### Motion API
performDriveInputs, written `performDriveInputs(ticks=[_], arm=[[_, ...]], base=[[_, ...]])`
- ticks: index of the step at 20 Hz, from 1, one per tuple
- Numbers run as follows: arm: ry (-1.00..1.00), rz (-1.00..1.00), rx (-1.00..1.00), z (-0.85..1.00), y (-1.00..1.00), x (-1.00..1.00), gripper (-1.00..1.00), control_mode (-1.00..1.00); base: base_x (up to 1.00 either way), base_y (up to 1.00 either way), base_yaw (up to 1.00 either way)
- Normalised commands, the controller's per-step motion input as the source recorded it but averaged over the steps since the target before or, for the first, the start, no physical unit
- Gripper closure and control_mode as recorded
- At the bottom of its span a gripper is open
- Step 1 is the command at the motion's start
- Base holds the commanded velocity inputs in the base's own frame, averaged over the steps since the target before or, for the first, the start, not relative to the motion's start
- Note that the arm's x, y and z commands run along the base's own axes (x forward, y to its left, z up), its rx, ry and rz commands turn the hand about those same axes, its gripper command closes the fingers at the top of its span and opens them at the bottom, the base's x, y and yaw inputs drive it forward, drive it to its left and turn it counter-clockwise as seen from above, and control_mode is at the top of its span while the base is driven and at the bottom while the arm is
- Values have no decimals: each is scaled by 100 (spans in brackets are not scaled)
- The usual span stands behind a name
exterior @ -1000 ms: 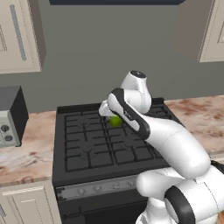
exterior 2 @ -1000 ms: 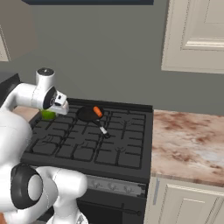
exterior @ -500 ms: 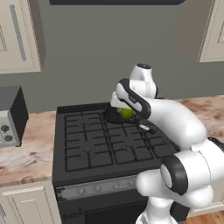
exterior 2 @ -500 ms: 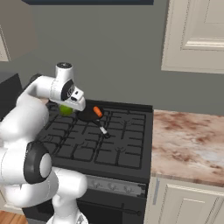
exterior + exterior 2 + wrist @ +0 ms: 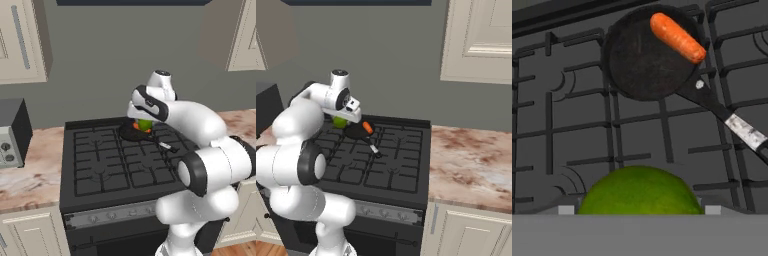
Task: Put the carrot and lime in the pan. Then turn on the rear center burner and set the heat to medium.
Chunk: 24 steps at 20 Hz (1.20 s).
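My gripper (image 5: pixel 143 119) is shut on the bright-green lime (image 5: pixel 639 191), holding it above the stove grate just beside the pan's near rim. In the right base view the lime (image 5: pixel 340 121) hangs left of the black pan (image 5: pixel 357 131). The pan (image 5: pixel 643 57) sits on the grating at the stove's rear middle and covers the rear center burner below it. The orange carrot (image 5: pixel 677 37) lies inside the pan against its far right rim. The pan's handle (image 5: pixel 745 131), banded in silver, points toward the stove's front right.
The black stove (image 5: pixel 117 167) has a row of knobs (image 5: pixel 387 212) along its front panel. A grey appliance (image 5: pixel 11 132) stands on the counter to the left. Marble counter (image 5: pixel 471 162) runs to the right, with wall cabinets (image 5: pixel 478 40) above.
The arm has swung with the lime from over the stove's rear left grates toward the pan. The lime now hangs at the pan's edge. Pan and carrot have not moved.
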Motion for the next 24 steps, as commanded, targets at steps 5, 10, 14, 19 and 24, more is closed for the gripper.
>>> performDriveInputs(ticks=[5, 10, 14, 19, 24], arm=[[0, 0, -7, -23, 0, 34, 100, -100], [0, 0, -21, -4, 0, 24, 100, -100], [0, 0, -6, -14, 0, 9, 100, -100], [0, 0, 1, -37, 0, 27, 100, -100], [3, 0, 0, -36, 0, 41, 100, -100]], base=[[0, 0, 0], [0, 0, 0], [0, 0, 0], [0, 0, 0], [0, 0, 0]])
